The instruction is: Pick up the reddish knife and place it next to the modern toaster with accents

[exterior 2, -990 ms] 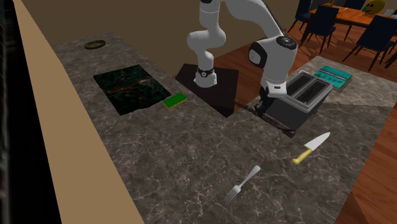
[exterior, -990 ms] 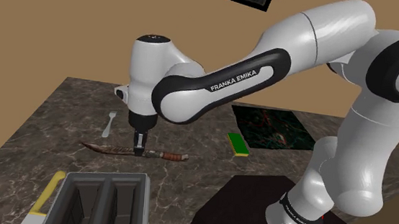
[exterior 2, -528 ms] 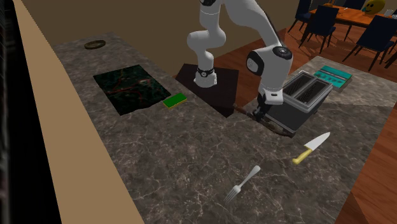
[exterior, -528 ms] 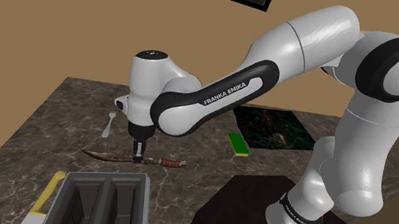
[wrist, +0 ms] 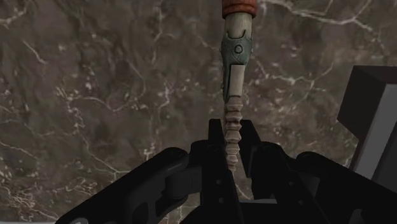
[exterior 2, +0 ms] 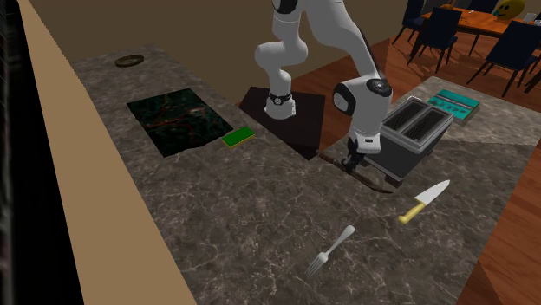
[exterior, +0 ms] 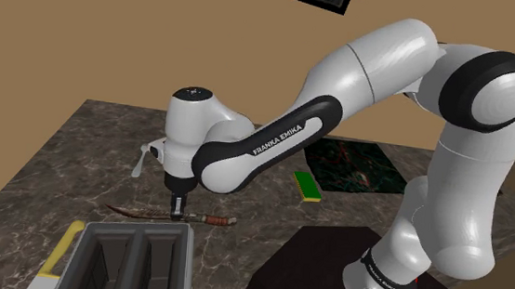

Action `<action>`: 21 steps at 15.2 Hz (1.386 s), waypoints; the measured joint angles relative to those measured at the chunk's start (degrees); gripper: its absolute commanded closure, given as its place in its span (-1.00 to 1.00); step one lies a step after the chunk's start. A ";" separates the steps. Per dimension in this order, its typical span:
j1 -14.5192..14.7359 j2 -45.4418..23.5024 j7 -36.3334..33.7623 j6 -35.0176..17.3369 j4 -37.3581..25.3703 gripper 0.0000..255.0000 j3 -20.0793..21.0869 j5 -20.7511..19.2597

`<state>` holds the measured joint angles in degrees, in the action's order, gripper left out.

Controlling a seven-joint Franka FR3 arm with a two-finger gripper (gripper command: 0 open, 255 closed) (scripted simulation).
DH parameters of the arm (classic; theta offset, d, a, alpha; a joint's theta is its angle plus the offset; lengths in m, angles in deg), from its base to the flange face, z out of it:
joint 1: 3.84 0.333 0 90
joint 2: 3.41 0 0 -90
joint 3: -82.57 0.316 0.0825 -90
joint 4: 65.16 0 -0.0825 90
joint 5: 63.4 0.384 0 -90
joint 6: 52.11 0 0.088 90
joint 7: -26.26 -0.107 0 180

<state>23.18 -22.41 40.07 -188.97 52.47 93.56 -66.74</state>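
One claw (exterior: 180,215), clamped on the reddish knife (exterior: 213,220), sits just beside the toaster (exterior: 136,252), fork (exterior 2: 331,249) well apart.

A glossy white rounded arm (exterior: 383,59) is showing black joint bands (exterior: 493,85), FRANKA EMIKA lettering (exterior: 281,141) mid-frame, and a black two-finger gripper (exterior: 180,217).

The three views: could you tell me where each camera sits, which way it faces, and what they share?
Shoulder view: beside and behind the stand, looking down over the dark veined counter; the white arm reaches down to the gripper.
Second exterior view: high across the counter, facing the arm and the dining chairs beyond; most of the arm shows.
Wrist view: on the hand, looking along the fingers clasping the reddish knife.
Shared: all three show the knife beside the grey toaster.
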 measured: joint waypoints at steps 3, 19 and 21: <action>0.17 -1.34 -0.29 -1.93 0.61 1.00 -0.18 -0.40; 0.19 -0.42 -0.29 -0.33 -0.18 -1.00 0.01 -0.13; -0.21 2.25 0.27 1.78 0.32 -1.00 0.28 0.56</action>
<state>22.97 -20.16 40.34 -187.19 52.79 93.84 -66.17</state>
